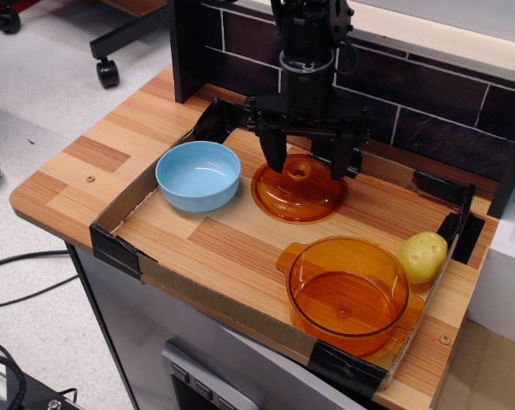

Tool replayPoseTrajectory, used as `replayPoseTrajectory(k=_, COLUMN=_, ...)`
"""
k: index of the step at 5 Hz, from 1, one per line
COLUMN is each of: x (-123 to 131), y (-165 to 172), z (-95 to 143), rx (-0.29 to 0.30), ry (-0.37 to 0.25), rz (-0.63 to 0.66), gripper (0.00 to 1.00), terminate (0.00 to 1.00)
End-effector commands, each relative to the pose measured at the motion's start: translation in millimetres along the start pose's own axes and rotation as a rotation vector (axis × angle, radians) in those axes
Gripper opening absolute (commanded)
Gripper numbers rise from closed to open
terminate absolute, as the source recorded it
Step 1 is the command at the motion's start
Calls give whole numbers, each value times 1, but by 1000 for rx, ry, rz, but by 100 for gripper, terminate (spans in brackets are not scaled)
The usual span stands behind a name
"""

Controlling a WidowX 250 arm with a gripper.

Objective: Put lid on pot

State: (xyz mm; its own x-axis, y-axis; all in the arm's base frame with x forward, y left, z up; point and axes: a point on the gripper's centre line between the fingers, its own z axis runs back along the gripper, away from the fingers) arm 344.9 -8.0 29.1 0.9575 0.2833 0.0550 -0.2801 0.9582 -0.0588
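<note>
The amber-orange lid [296, 193] lies flat in the cardboard tray, at the back middle, with its small round knob [301, 172] facing up. The amber-orange pot [348, 293] stands open at the tray's front right. My black gripper [309, 164] hangs over the lid with its two fingers spread wide, one on each side of the knob. It is open and holds nothing. The fingertips are just above or at the lid's dome; I cannot tell if they touch it.
A light blue bowl [198, 175] sits left of the lid. A yellow potato-like object [423, 255] lies beside the pot at the right wall. The low cardboard tray wall [214, 300] rings the wooden surface. A dark brick-pattern wall [428, 102] stands behind.
</note>
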Motion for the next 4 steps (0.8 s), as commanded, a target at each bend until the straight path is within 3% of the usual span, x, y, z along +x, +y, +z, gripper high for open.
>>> replayPoseTrajectory(k=1, x=6, y=1, z=12, rx=15, ry=-51, rz=0, gripper=100, terminate=0)
replayPoseTrajectory(k=3, x=8, y=0, z=4, rx=41, ry=-58, rz=5, gripper=100, terminate=0)
replayPoseTrajectory(k=4, x=6, y=-3, z=-1, rx=64, ry=-54, rz=-6, gripper=0, terminate=0)
